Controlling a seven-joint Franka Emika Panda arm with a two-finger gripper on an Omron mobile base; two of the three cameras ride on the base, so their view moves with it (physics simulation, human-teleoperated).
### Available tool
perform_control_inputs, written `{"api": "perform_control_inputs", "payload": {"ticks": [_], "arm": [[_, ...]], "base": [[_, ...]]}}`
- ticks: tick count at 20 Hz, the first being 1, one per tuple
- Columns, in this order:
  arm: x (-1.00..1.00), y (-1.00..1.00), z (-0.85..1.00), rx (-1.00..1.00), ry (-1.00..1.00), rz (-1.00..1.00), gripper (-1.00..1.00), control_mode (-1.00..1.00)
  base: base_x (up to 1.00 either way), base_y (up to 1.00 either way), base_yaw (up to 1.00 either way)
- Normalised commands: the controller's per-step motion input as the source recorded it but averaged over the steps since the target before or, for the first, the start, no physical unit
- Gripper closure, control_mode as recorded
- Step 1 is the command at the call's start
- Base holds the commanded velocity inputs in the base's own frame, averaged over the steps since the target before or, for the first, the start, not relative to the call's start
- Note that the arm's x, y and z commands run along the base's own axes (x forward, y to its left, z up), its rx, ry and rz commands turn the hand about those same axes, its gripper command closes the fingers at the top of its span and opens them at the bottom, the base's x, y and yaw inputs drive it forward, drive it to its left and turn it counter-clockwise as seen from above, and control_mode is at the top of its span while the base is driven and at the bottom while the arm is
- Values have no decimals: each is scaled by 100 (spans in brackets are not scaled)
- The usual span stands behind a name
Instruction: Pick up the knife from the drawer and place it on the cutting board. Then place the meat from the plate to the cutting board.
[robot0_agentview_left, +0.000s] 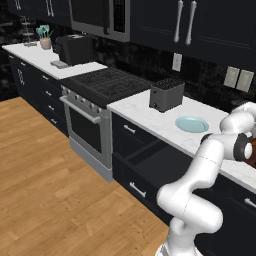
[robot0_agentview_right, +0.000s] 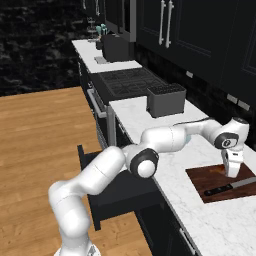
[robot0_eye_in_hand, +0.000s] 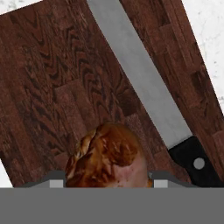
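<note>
The dark reddish-brown cutting board (robot0_agentview_right: 207, 181) lies on the white counter at the right. The knife (robot0_agentview_right: 227, 188) rests on it, steel blade and black handle (robot0_eye_in_hand: 197, 164) running along the board's (robot0_eye_in_hand: 57, 87) edge. My gripper (robot0_agentview_right: 233, 172) hangs just over the board, pointing down. In the hand view the glazed brown meat (robot0_eye_in_hand: 107, 157) sits between my fingertips, with the gripper (robot0_eye_in_hand: 107, 181) shut on it, beside the knife blade (robot0_eye_in_hand: 144, 83). The pale blue plate (robot0_agentview_left: 192, 124) is bare. The black drawer (robot0_agentview_right: 120, 195) below the counter stands pulled out.
A dark toaster (robot0_agentview_left: 166, 94) stands on the counter left of the plate. Beyond it is the stove (robot0_agentview_left: 107, 82) with its oven door, then more counter with a coffee machine (robot0_agentview_left: 75, 49). The open drawer (robot0_agentview_left: 150, 160) juts over the wooden floor.
</note>
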Motion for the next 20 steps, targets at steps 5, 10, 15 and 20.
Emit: {"api": "perform_control_inputs", "payload": {"ticks": [5,10,15,20], "arm": [[3,0,-21,-3,0,0,-100,-100],[0,0,-2,0,-1,0,-100,-100],[-3,6,0,-1,-1,0,-100,-100],[-41,69,0,-19,-4,3,-100,-100]], "base": [[0,0,0],[0,0,0],[0,0,0],[0,0,0]]}}
